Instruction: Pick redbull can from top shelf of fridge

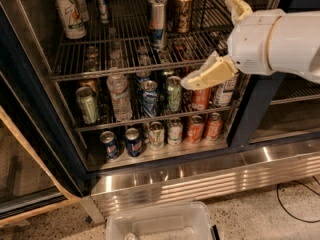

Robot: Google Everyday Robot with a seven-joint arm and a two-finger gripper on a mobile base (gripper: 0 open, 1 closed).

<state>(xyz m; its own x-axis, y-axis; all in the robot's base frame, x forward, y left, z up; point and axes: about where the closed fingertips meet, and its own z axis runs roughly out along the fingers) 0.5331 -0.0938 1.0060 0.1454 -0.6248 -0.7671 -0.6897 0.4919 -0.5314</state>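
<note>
The cream two-finger gripper (207, 43) is held spread apart, right of the slim silver-blue redbull can (157, 20) that's stood on the silver wire top shelf (120, 44).

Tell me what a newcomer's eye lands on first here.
The bulky white arm reaching in from the right stands out first. Its tan tool is open in front of the right side of the fridge. Next is the slim silver-and-blue can upright on the top shelf, up and left of the tool. A clear bin sits on the floor below.
</note>
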